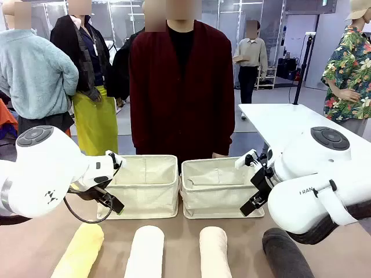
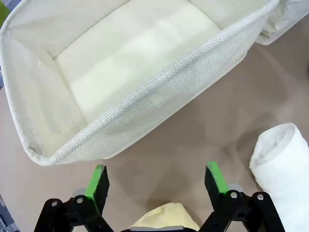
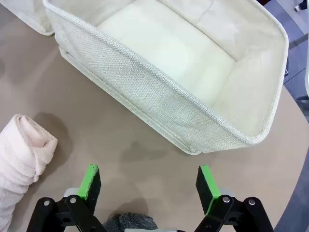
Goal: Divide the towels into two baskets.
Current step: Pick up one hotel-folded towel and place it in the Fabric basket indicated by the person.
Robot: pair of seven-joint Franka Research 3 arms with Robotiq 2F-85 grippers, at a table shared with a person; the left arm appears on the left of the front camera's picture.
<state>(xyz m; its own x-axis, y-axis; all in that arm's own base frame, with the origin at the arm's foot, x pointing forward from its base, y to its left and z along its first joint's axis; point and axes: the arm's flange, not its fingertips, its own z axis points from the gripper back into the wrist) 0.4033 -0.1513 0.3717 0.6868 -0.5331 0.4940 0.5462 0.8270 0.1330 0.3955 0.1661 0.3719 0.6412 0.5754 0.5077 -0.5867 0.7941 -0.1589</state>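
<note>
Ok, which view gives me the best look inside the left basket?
The left wrist view: it looks down into the left basket, showing its empty floor and inner walls. The front view gives its front wall and a slice of the inside. The right wrist view catches just one corner.

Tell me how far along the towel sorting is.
Done: nothing; the left basket and right basket are both empty. In hand: nothing; the left gripper hangs open above the yellow towel, the right gripper open above the dark grey towel. Left: all four, with the white towel and cream-pink towel, lie on the table.
</note>
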